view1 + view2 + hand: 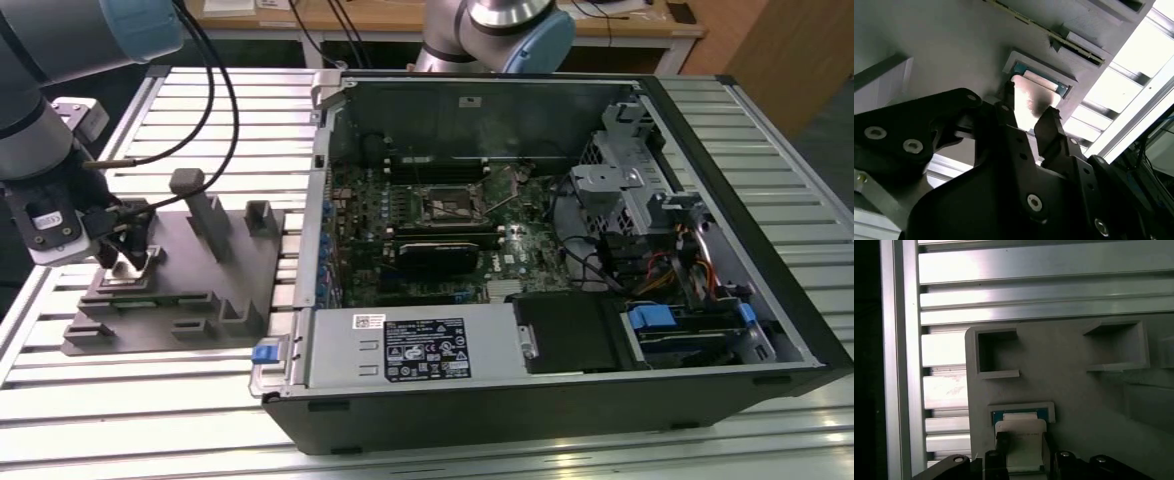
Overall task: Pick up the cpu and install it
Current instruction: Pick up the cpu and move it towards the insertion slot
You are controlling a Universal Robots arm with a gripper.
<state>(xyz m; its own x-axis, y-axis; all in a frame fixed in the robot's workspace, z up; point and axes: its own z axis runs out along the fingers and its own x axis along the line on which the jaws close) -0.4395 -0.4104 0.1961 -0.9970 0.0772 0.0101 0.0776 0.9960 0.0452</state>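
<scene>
Exterior view: gripper [130,262] low over the tray [200,262], at 9 o'clock of the open case [534,425], all on a table [200,100] of ribbed aluminium slats. Socket [451,203] mid-board inside the case, roughly 3 o'clock from the gripper and well apart from it.

Seen in both wrist views: cpu [1036,90] [1021,427] lying flat, pale silver top upward, in a shallow square pocket of the tray. Gripper part open at the cpu, black fingers [1050,131] astride two opposite edges, chip between them. Square in outline, so no long axis to tell. Thin green board edge showing on the side farthest from the gripper's body. Top smooth metal, dully reflective.

Tray of matte grey moulded plastic, with upright blocks and open box-shaped recesses. Gripper links black: flat plates with bright screw heads.
</scene>
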